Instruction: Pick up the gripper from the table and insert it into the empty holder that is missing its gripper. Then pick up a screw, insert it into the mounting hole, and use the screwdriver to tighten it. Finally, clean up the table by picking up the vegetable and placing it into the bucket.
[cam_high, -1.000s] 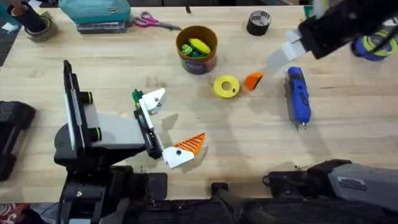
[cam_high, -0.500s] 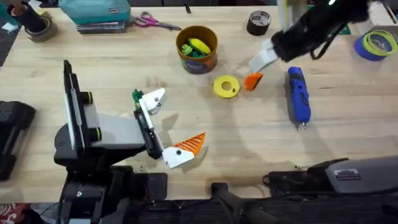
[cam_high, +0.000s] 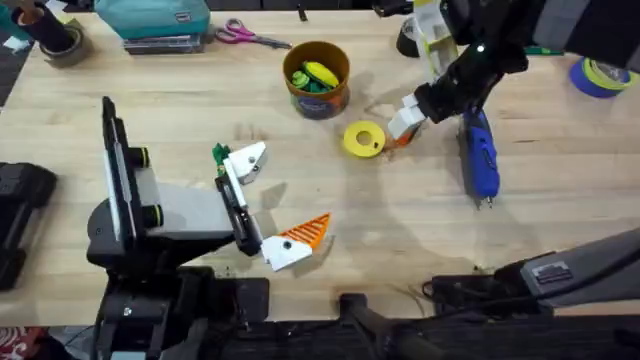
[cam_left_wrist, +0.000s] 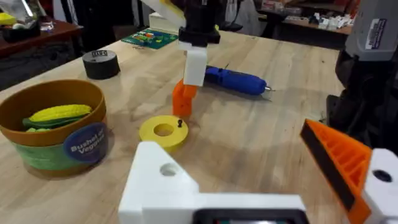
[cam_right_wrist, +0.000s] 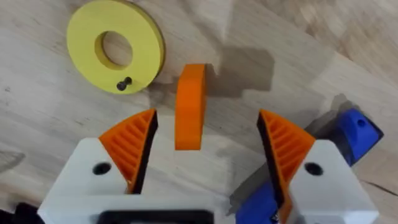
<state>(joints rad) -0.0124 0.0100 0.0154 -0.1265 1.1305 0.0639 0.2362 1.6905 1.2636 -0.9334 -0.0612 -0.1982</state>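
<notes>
Straddling the upright orange gripper (cam_right_wrist: 189, 107), long axis between them, the right gripper's (cam_right_wrist: 208, 146) spread fingers.

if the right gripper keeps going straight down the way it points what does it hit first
Most likely the orange gripper tip, which stands between the open fingers of the right gripper. The table is just under it; how much gap is left is hard to judge.

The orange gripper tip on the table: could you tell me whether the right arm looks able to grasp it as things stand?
Probably yes. The right gripper is open and straddles the gripper, nothing between them. The yellow disc and the screwdriver lie clear to either side.
</notes>
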